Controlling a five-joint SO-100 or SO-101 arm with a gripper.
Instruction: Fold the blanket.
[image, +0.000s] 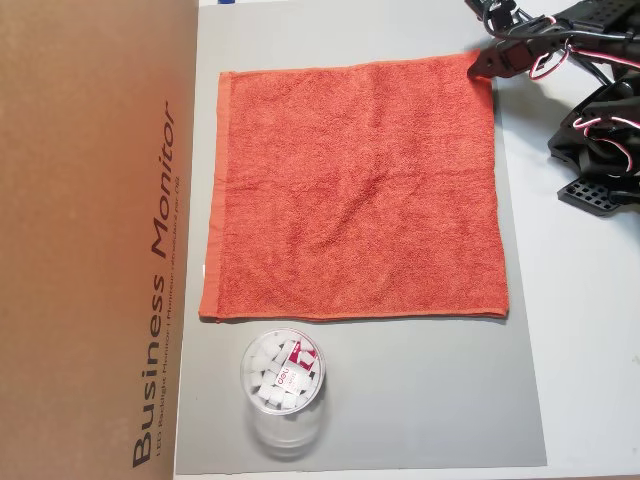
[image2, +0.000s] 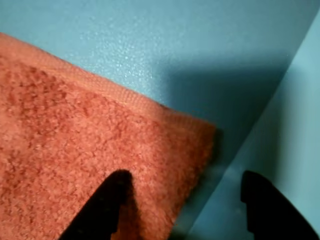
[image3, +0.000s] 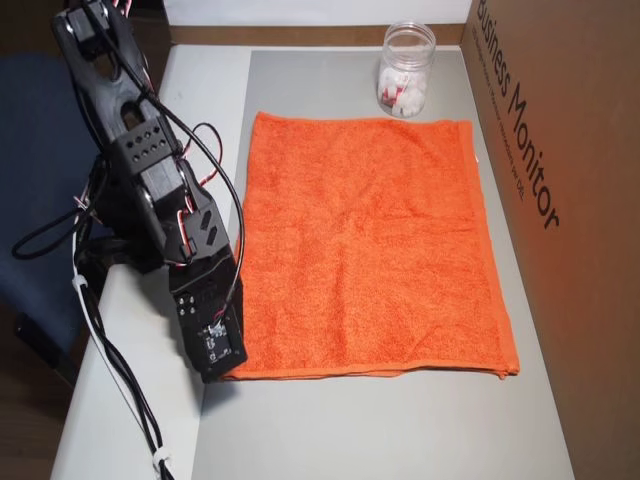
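While flat, nubby terry blanket (image: 355, 190) corner sits betw. tool (image2: 182, 200) tips.

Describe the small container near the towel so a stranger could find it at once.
Start at the grey mat with the big orange-red towel spread flat on it. In an overhead view, just below the towel's lower edge stands a clear plastic jar beside the brown cardboard box. It is the only see-through thing there, packed with small white pieces and a red label.

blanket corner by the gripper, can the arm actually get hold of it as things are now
Probably yes. In the wrist view the gripper is open, one finger over the blanket, the other past its edge, straddling the corner. Only the corner lies between them; the plastic jar stands well away.
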